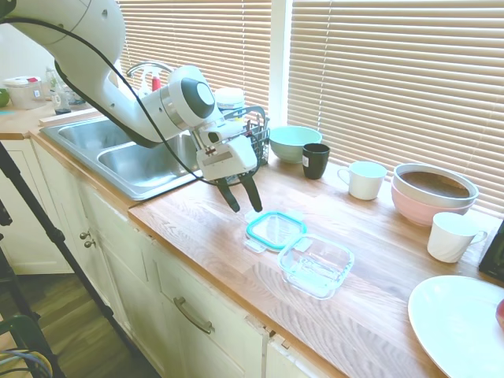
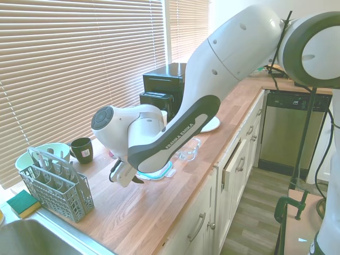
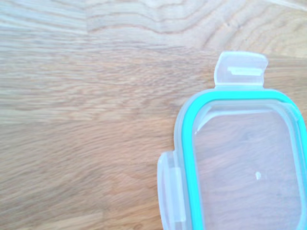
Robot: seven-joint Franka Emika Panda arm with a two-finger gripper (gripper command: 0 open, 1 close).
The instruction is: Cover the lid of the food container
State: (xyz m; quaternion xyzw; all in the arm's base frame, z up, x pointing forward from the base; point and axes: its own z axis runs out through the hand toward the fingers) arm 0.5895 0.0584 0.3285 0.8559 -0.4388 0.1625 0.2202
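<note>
Tool (image 1: pixel 242 201) released, empty, hovering just beside flat clear teal-rimmed plastic lid (image 1: pixel 276 230) on wood surface (image 1: pixel 197 224), touching shallow clear glass container (image 1: pixel 316 265). Rec: centre over lid, pinch rim not tab.

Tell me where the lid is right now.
In the first exterior view the lid lies flat on the wooden counter, beside the food container, with the open claw just above its far-left edge.

Clear lid (image 3: pixel 242 167) with teal rim lying flat on wooden countertop (image 3: pixel 86 124); two clear snap tabs visible on adjacent edges; wood grain shows through lid's centre
</note>
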